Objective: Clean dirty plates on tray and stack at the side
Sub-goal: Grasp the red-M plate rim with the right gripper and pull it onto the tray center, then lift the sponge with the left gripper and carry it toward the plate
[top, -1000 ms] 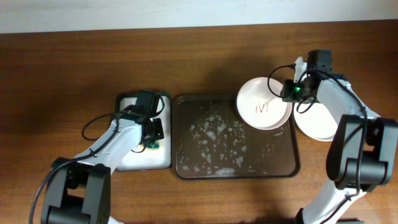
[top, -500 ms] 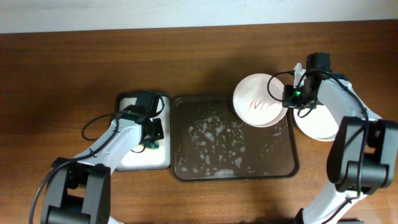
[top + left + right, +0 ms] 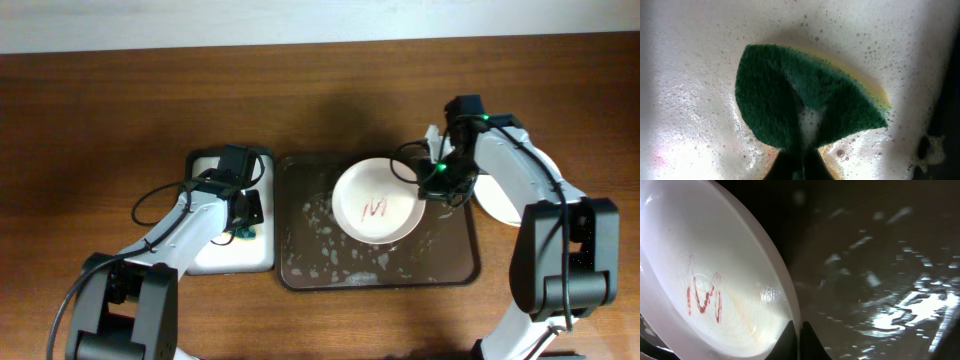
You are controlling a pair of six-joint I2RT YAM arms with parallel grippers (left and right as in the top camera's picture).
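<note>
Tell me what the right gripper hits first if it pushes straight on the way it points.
The right gripper is shut on the rim of the stained plate, so that comes first. Past the rim it would probably meet the wet floor of the brown tray, though depth is unclear.

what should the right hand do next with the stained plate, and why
Probably lower the plate flat into the tray and hold it steady: the right hand pinches its rim over the suds, red scribble unwiped, while the left hand pinches the green sponge on the small white tray.
</note>
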